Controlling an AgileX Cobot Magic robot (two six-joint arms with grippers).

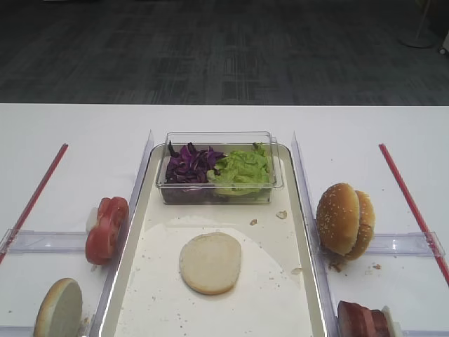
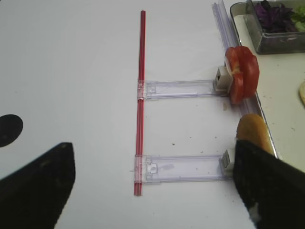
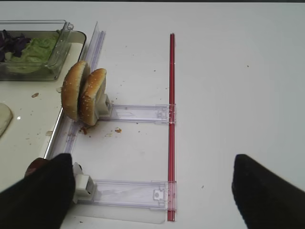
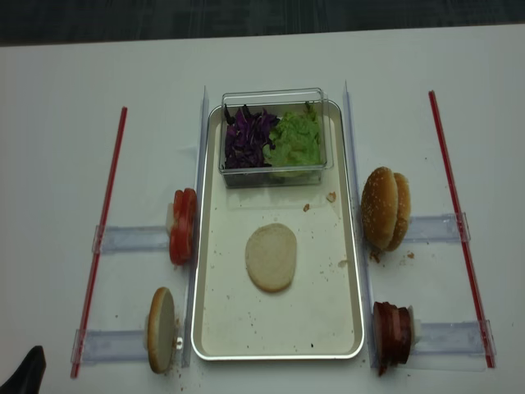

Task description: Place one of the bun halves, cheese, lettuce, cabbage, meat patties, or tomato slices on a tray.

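Note:
One pale bun half point(image 1: 210, 262) lies flat in the middle of the steel tray point(image 1: 270, 295). A second bun half point(image 4: 160, 328) stands on edge in a clear holder left of the tray. Tomato slices point(image 1: 106, 228) stand behind it. Meat patties point(image 4: 392, 335) stand right of the tray. Purple cabbage point(image 1: 189, 163) and green lettuce point(image 1: 242, 170) fill a clear tub at the tray's far end. No cheese shows. My left gripper point(image 2: 155, 186) hovers open back from the left holder, clear of the standing bun half point(image 2: 252, 131). My right gripper point(image 3: 152, 191) is open, back from the right holder.
Two sesame-seeded buns point(image 1: 344, 219) stand on edge in a holder right of the tray. Red rods point(image 4: 102, 230) point(image 4: 459, 222) run along the outer ends of the clear holders. Crumbs lie on the tray floor and by the sesame buns.

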